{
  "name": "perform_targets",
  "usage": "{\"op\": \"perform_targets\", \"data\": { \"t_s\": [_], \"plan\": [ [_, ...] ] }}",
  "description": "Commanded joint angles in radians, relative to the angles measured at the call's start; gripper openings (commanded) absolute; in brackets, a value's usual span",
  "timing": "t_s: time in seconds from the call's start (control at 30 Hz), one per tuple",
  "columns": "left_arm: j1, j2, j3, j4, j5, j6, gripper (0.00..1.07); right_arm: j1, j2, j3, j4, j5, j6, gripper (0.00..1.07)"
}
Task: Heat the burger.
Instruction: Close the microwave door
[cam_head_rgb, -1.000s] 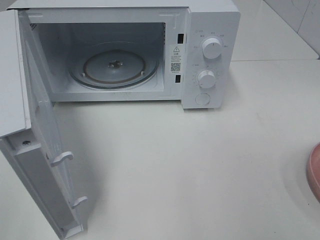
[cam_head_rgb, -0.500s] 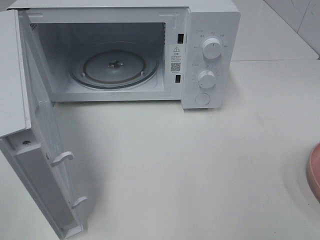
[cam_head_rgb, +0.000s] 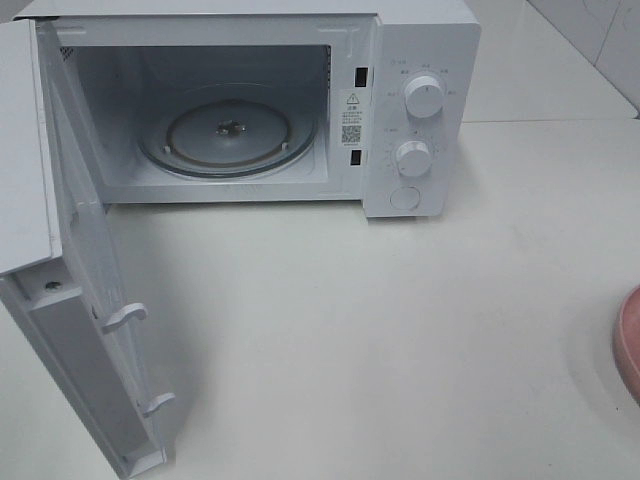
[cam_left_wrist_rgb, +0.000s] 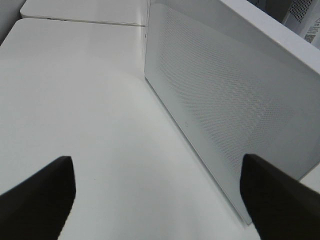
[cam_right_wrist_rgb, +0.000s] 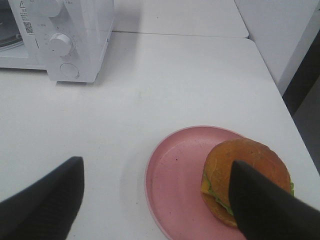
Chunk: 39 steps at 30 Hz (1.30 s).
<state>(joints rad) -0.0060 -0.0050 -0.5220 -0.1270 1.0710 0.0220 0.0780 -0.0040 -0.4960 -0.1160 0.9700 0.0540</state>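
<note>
Two grippers show only in their wrist views, both spread wide and holding nothing. The right gripper (cam_right_wrist_rgb: 155, 200) hangs above the burger (cam_right_wrist_rgb: 246, 180), which sits toward one side of a pink plate (cam_right_wrist_rgb: 172, 182) on the white desk (cam_right_wrist_rgb: 165, 85); in the high view only a sliver of that plate (cam_head_rgb: 628, 340) shows at the right edge and the burger is out of frame. The microwave (cam_head_rgb: 420, 110) stands at the back with its door (cam_head_rgb: 90, 330) swung fully open and the glass turntable (cam_head_rgb: 228, 132) bare. The left gripper (cam_left_wrist_rgb: 160, 200) waits beside the door's perforated outer face (cam_left_wrist_rgb: 225, 95).

Picking up the burger looks like the step in hand. One finger already overlaps the bun in the wrist view, so the gripper probably needs shifting until the bun sits between both fingers, though depth is hard to judge here. Close gently on the bun's sides so the layers stay stacked, lift clear of the plate rim, then carry it low through the opening onto the turntable's centre.
</note>
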Motion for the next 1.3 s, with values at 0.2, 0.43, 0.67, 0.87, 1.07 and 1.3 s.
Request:
{"op": "perform_targets", "data": {
  "t_s": [0.2, 0.43, 0.67, 0.87, 1.07, 1.3],
  "plan": [
    [0.0, -0.008, 0.005, -0.009, 0.001, 0.002, 0.82, -0.006, -0.026, 0.003, 0.001, -0.01, -0.005, 0.75],
    [0.0, -0.008, 0.005, 0.001, 0.001, 0.009, 0.82, -0.006, -0.026, 0.003, 0.001, -0.01, -0.005, 0.75],
    [0.0, -0.008, 0.005, -0.006, 0.001, 0.005, 0.82, -0.006, -0.026, 0.003, 0.001, -0.01, -0.006, 0.75],
    [0.0, -0.008, 0.004, -0.021, -0.003, 0.002, 0.81, -0.006, -0.026, 0.003, 0.001, -0.01, -0.006, 0.75],
    [0.0, 0.057, -0.022, 0.023, -0.122, 0.002, 0.6, -0.006, -0.026, 0.003, 0.001, -0.01, -0.006, 0.75],
    [0.0, 0.19, -0.014, 0.065, -0.241, 0.002, 0.32, -0.006, -0.026, 0.003, 0.001, -0.01, -0.006, 0.75]
  ]
}}
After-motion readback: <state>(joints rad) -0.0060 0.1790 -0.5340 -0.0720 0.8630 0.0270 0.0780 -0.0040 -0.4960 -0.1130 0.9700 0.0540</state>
